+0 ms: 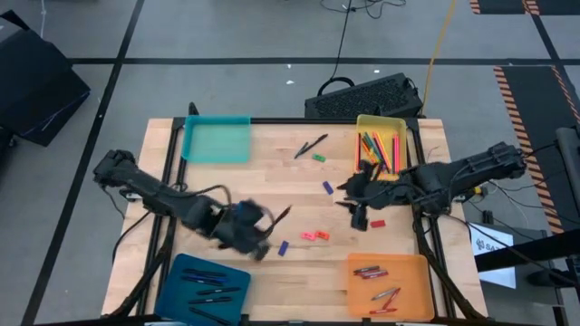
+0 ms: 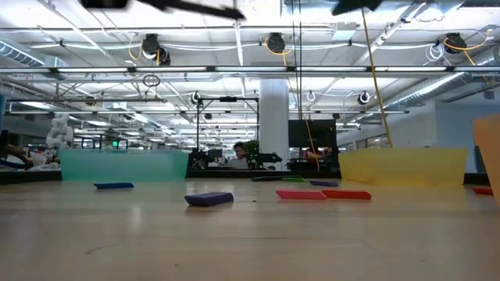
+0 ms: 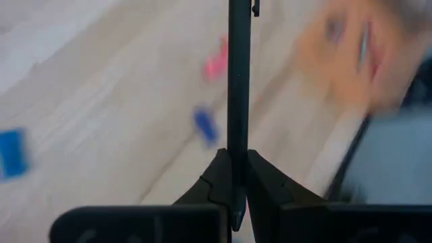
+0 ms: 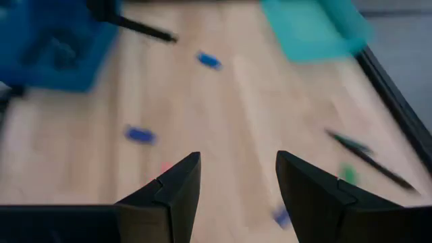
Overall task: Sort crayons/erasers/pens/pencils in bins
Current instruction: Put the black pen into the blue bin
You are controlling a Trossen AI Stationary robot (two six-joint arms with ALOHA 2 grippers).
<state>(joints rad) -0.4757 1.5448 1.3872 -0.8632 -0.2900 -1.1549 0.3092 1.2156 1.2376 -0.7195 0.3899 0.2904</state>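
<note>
While the left gripper [image 1: 258,222] hangs over the lower left of the desk [image 1: 272,195], its fingers [image 3: 260,189] are clenched on a thin dark pen [image 3: 238,81]. In the left wrist view the pen sticks straight out from between the fingers, so its long line runs on ahead of the gripper. In the high view its tip [image 1: 284,214] pokes out to the upper right, away from the blue bin [image 1: 174,288]. I think the fingers pinch the pen near one end so it can be carried flat and dropped in with the other pens [image 1: 210,282], since the blue bin sits just below the gripper.

Over at the right middle, the right gripper [image 1: 355,201] sits near the yellow bin [image 1: 404,129] full of pencils [image 1: 379,149]. Its fingers [image 4: 169,196] are spread apart and hold nothing.

Loose things are left on the desk: two dark pens [image 1: 310,147] near the top middle, and small erasers [image 1: 314,236] in the middle. The teal bin [image 1: 217,140] has nothing in it. The orange bin [image 1: 419,299] holds crayons [image 1: 370,272].
</note>
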